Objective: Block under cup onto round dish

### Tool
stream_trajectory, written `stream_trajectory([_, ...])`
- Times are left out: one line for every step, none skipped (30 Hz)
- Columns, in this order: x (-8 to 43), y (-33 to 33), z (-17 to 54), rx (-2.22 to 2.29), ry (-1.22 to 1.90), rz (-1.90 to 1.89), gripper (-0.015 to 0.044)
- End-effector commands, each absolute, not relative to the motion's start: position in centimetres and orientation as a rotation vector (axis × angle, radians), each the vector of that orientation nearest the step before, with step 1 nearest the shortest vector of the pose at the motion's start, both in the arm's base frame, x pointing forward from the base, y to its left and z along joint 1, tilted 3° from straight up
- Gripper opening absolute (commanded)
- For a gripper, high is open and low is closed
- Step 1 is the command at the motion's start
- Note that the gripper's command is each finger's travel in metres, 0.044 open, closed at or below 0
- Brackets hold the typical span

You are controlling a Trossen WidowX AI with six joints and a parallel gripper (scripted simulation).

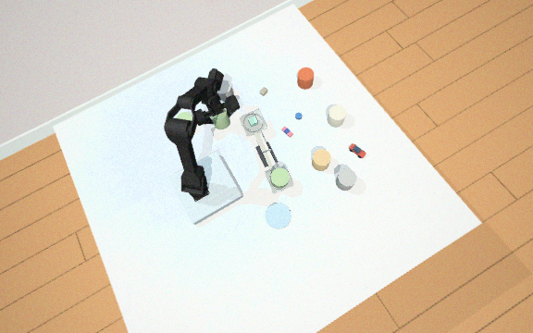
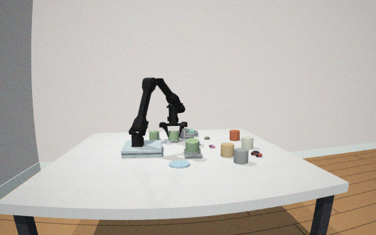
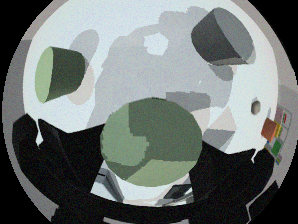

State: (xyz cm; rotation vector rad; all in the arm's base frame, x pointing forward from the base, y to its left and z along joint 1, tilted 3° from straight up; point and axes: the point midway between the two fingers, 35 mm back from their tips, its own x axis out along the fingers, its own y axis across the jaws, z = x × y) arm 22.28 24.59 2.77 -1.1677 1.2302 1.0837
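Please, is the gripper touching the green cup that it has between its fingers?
Touching: the top view shows the gripper shut on the green cup.

And here you have a white table [image 1: 229,268] [image 2: 181,192] on dark legs [image 2: 322,215], standing over warm wood-plank flooring [image 1: 493,116] [image 2: 354,176], with a pale wall [image 1: 86,55] [image 2: 240,65] behind it and a darker grey wall [image 2: 5,81] off to one side.
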Motion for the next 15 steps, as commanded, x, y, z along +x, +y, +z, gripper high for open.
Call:
stream_trajectory([22.17, 24.46, 1.95, -1.168, 1.240, 1.086, 0.0000])
stream_trajectory([22.18, 24.45, 1.79, -1.168, 1.240, 1.086, 0.0000])
stream_trajectory([22.18, 24.44, 1.62, -1.168, 1.240, 1.086, 0.0000])
stream_trajectory([22.19, 24.43, 1.45, -1.168, 1.240, 1.086, 0.0000])
stream_trajectory([22.28, 24.54, 2.13, -1.168, 1.233, 1.083, 0.0026])
stream_trajectory([22.28, 24.54, 2.13, -1.168, 1.233, 1.083, 0.0053])
stream_trajectory([22.28, 24.54, 2.13, -1.168, 1.233, 1.083, 0.0079])
stream_trajectory([22.28, 24.54, 2.13, -1.168, 1.233, 1.083, 0.0105])
stream_trajectory([22.28, 24.54, 2.13, -1.168, 1.233, 1.083, 0.0131])
stream_trajectory([22.28, 24.54, 2.13, -1.168, 1.233, 1.083, 0.0157])
stream_trajectory([22.28, 24.54, 2.13, -1.168, 1.233, 1.083, 0.0184])
stream_trajectory([22.28, 24.54, 2.13, -1.168, 1.233, 1.083, 0.0210])
stream_trajectory([22.28, 24.54, 2.13, -1.168, 1.233, 1.083, 0.0236])
stream_trajectory([22.28, 24.54, 2.13, -1.168, 1.233, 1.083, 0.0262])
stream_trajectory([22.28, 24.54, 2.13, -1.168, 1.233, 1.083, 0.0289])
